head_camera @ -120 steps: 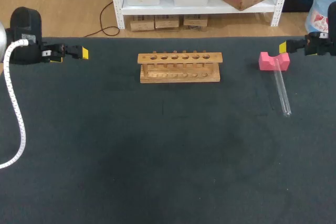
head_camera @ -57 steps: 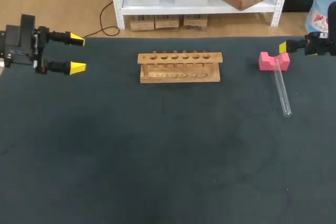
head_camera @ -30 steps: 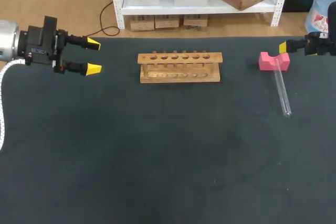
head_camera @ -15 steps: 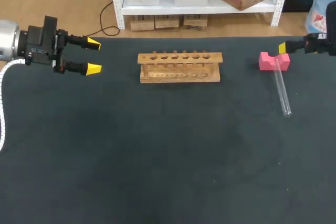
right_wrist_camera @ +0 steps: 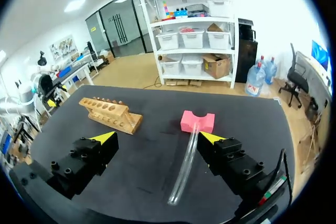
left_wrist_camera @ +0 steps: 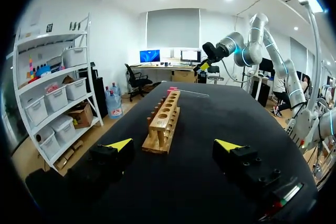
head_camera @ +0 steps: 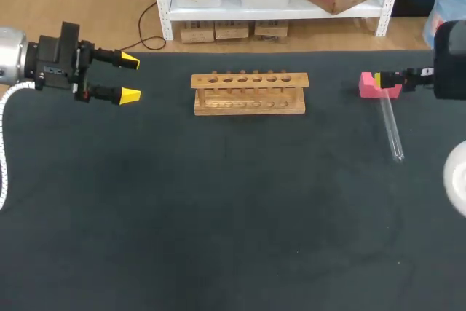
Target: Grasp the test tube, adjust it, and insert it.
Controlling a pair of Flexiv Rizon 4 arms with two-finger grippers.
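1. The right tool [right_wrist_camera: 157, 138], fingers apart and empty, has just shifted and turned slightly where it hangs near the pink block [head_camera: 380, 87].
2. The test tube [head_camera: 391, 127] has not moved. It lies on the table with one end propped on that block, well apart from the wooden rack [head_camera: 249, 94].
3. The left tool [head_camera: 129, 78], also spread wide and empty, has held its post left of the rack for the past second.
4. The grasp looks to be just beginning, with adjusting and inserting yet to come.
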